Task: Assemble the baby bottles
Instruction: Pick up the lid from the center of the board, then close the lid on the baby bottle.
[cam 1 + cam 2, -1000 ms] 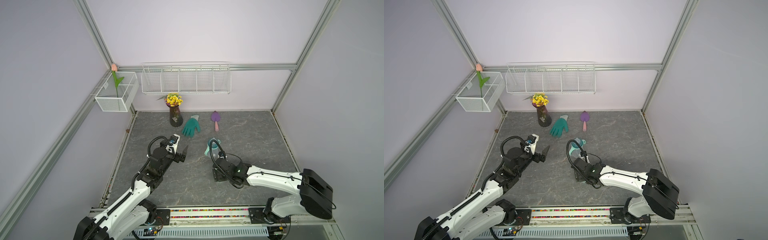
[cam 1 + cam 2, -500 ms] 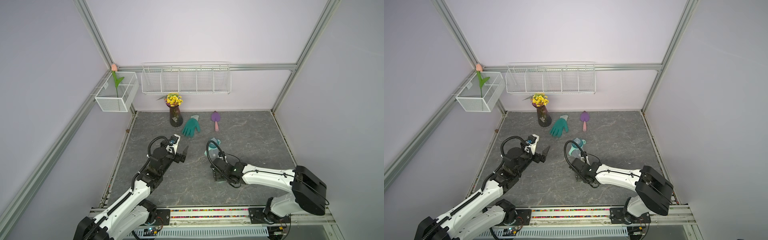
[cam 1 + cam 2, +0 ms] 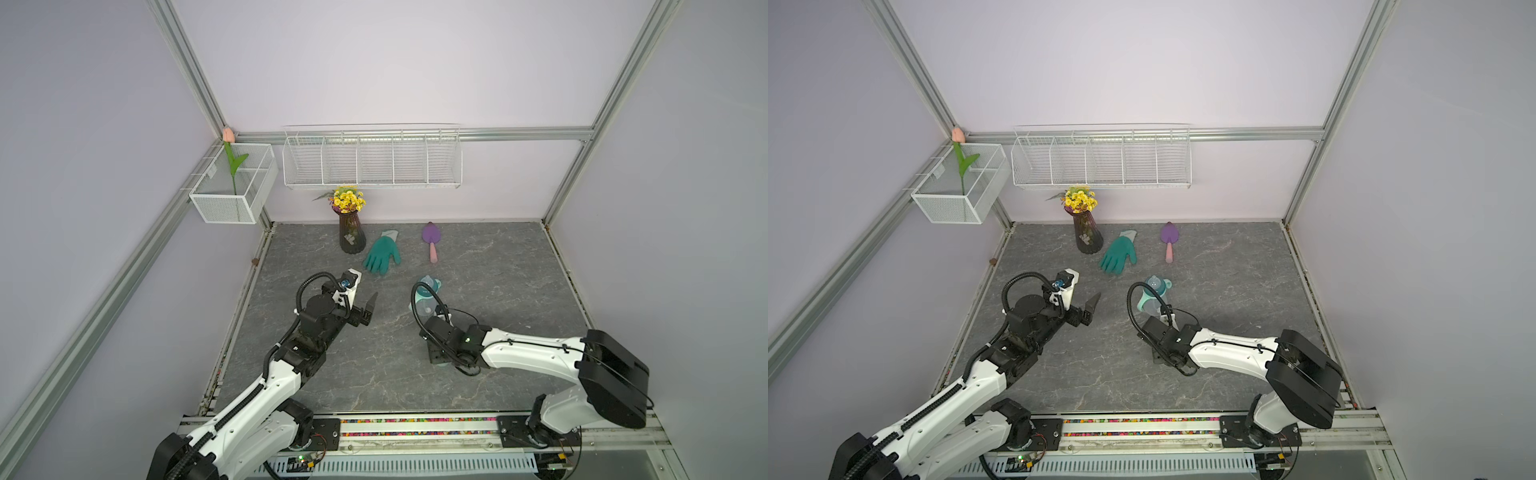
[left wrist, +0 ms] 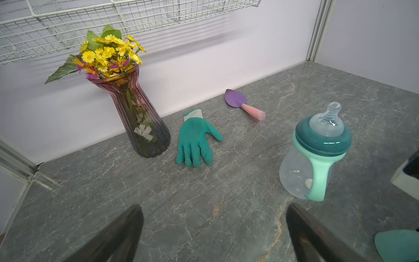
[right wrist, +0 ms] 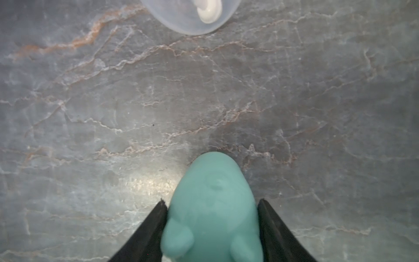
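- Baby bottle [image 4: 315, 154]: upright on the table [image 3: 498, 291]. Frosted clear body [image 4: 292, 174], mint handled ring [image 4: 319, 172], teal collar [image 4: 322, 139] and clear nipple [image 4: 328, 120] are all fitted. A white straw weight [image 5: 208, 11] rests at the bottom inside.
- Mint eared dome cap [image 5: 213, 204]: off the bottle, near it on the robot's side, rounded end pointing at the bottle's base.
- Right gripper [image 5: 212, 202]: low over the table, black fingers [image 5: 156, 222] pressed against both sides of the cap.
- Left gripper [image 4: 214, 205]: to the bottle's left, well apart, fingers [image 4: 127, 226] spread wide with nothing between them.
- Teal glove [image 3: 381, 254], purple trowel [image 3: 431, 241], flower vase [image 3: 351, 232]: beyond the bottle, toward the back wall.
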`<action>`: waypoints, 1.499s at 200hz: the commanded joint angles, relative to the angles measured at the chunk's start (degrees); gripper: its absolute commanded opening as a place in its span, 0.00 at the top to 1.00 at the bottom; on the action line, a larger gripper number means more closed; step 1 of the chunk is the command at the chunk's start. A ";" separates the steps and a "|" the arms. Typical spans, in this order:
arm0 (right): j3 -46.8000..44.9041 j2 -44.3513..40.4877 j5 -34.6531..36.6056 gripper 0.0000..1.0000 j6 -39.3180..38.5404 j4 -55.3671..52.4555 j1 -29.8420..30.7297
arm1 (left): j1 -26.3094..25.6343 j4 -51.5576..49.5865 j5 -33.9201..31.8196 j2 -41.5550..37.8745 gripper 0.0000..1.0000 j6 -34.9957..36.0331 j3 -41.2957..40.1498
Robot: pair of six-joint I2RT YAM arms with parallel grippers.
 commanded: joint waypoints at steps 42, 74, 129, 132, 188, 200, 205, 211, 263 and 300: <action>3.47 -5.54 3.17 0.52 -5.17 -8.73 0.08 | 0.22 -0.39 1.04 1.42 0.01 -0.08 2.33; 10.31 -13.12 5.46 0.52 -13.59 -17.25 -3.53 | 0.20 -0.24 1.26 1.85 0.01 0.01 2.62; 24.00 -15.23 -3.91 0.55 -31.61 -17.92 -16.10 | 0.21 -0.07 2.17 1.99 0.01 -0.17 2.44; 24.81 -14.64 -4.79 0.55 -32.52 -17.54 -16.62 | 0.20 -0.07 2.23 2.02 0.01 -0.17 2.44; 38.62 -0.68 -14.14 0.57 -39.38 -11.34 -20.19 | 0.21 -0.09 2.31 1.90 0.01 -0.26 2.36; 39.66 1.53 -15.19 0.57 -39.73 -10.07 -20.43 | 0.26 0.02 2.32 1.80 0.01 -0.26 2.27; 39.92 2.12 -15.49 0.57 -39.86 -9.53 -20.47 | 0.17 0.00 2.22 1.86 0.01 -0.25 2.27; 40.12 2.91 -15.75 0.57 -39.94 -9.01 -20.54 | 0.22 0.01 2.20 1.89 0.01 -0.11 2.27; 41.70 7.36 -16.05 0.58 -41.71 -6.22 -20.68 | 0.19 0.02 2.31 2.62 0.01 0.44 2.27; 41.62 8.24 -13.90 0.58 -42.49 -7.19 -20.70 | 0.23 -0.07 2.23 2.82 0.01 0.78 2.42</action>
